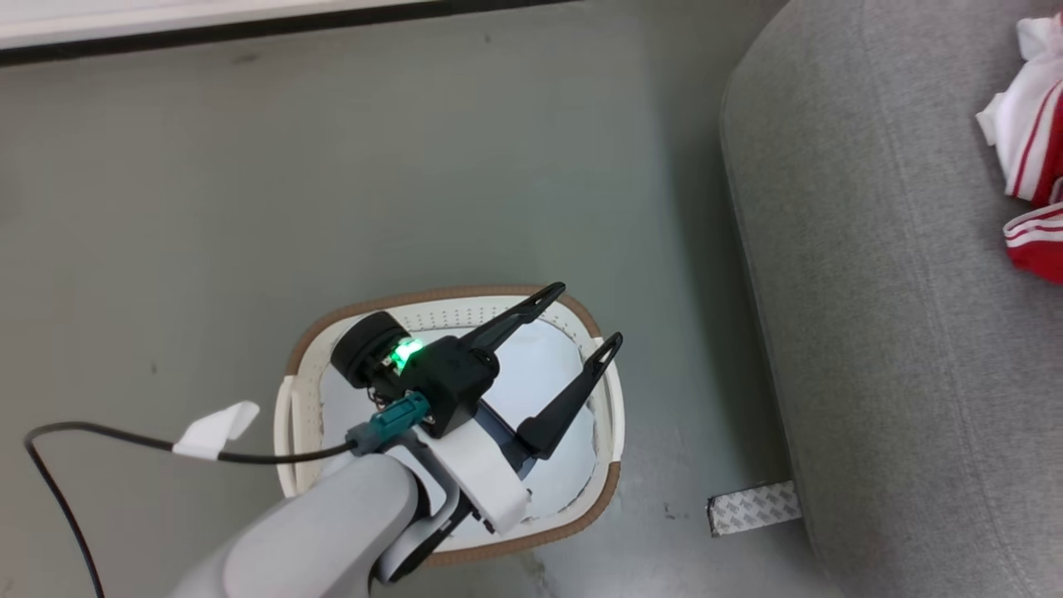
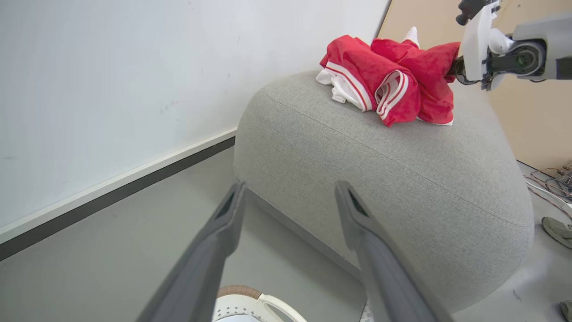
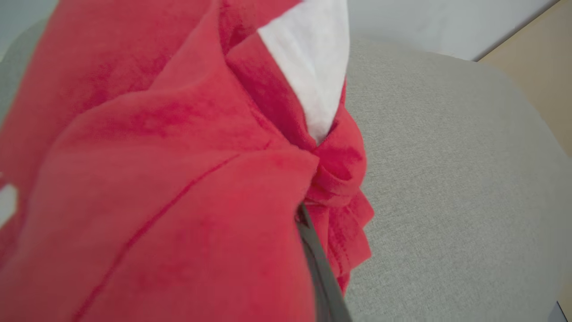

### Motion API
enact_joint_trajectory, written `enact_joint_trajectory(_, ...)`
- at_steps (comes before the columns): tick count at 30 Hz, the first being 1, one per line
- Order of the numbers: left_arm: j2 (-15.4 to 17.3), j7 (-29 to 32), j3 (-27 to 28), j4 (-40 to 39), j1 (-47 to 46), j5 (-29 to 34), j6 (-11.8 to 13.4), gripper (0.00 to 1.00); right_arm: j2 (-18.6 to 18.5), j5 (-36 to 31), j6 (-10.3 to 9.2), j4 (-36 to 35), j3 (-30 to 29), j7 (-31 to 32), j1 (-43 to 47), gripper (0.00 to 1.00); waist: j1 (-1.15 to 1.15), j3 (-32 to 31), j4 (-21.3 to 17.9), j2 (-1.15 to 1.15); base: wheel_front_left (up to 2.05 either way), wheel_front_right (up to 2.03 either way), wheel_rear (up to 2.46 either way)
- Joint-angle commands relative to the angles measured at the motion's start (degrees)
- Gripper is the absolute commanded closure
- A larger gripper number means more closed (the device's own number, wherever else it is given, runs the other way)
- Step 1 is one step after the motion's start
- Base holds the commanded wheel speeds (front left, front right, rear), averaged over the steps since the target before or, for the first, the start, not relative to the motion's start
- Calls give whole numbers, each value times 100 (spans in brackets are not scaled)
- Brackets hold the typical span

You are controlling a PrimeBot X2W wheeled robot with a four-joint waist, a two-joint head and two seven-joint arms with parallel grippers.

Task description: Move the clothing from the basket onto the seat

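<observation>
Head view: the left hand [image 1: 583, 316] hangs over the basket [image 1: 602, 486]. Its pale forearm [image 1: 332, 531] and dark wrist block cover much of the basket's near-left half, so that part of the inside cannot be checked. The part of the inside that does show holds a plain white sheet [image 1: 544, 365]. The hand's two fingers are spread wide, with nothing between them. The seat [image 1: 897, 332] runs off the right and bottom edges. The clothing [image 1: 1034, 166] lies on it at the far right, cut by the frame so that just a red-and-white striped corner is in view. A black cable [image 1: 124, 440] with a white tag leads from the bottom edge, near the left corner, to the wrist.

Left wrist view: the same hand's fingers [image 2: 223, 232] rise apart from the bottom edge, empty and touching nothing. Between them a small piece of the basket's rim peeks in, and the rest is cut off. The clothing is a crumpled heap on top of the seat, towards the end by the wall [image 2: 111, 89]. The right hand [image 2: 453, 69] comes in from the upper right with its fingers buried in the edge of the red cloth, so the grip itself is hidden here.

Right wrist view: very close and soft in focus. Red cloth with a white panel covers the left and middle, with the grey seat behind at the right. One dark finger [image 3: 315, 259] climbs from the bottom edge, and its partner is lost under the cloth. The right hand is clenched on a gathered fold of the clothing, which bunches at the finger's tip.
</observation>
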Motion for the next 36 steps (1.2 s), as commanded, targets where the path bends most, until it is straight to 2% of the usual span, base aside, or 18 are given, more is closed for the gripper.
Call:
enact_joint_trajectory(1, 23, -18, 8, 15, 40, -51, 3, 0, -49, 84, -15, 32, 32, -24, 30, 0, -1, -77, -52, 0, 0, 0, 0)
enact_joint_trajectory(7, -13, -150, 29, 205, 203, -108, 56, 0, -78, 264, -15, 16, 505, -13, 193, 0, -1, -621, -181, 0, 0, 0, 0)
enact_joint_trajectory(11, -32, -247, 115, 365, 436, -272, 130, 0, -146, 665, -15, -280, 939, 286, 389, 0, -1, -1131, -211, 0, 0, 0, 0)
enact_joint_trajectory(17, -33, -352, 352, 451, 827, -449, 302, 0, -630, 1187, -15, -1184, 1398, 516, 875, 0, -1, -1819, -46, 0, 0, 0, 0)
enact_joint_trajectory(21, 35, -386, 605, 414, 1095, -596, 442, 0, -882, 1472, -15, -1975, 1462, 640, 1269, 0, -1, -2214, 138, 0, 0, 0, 0)
enact_joint_trajectory(25, 124, -399, 977, 295, 1369, -704, 588, 0, -936, 1622, -14, -2863, 1356, 680, 1630, 0, -1, -2525, 337, 0, 0, 0, 0)
enact_joint_trajectory(30, 287, -400, 1568, 76, 1745, -759, 767, 0, -621, 1489, -15, -3838, 993, 444, 2056, 0, -1, -2797, 579, 0, 0, 0, 0)
enact_joint_trajectory(36, 383, -401, 2356, -119, 2306, -691, 977, 0, 187, 1059, -14, -4536, 457, -40, 2876, 0, -1, -2971, 836, 0, 0, 0, 0)
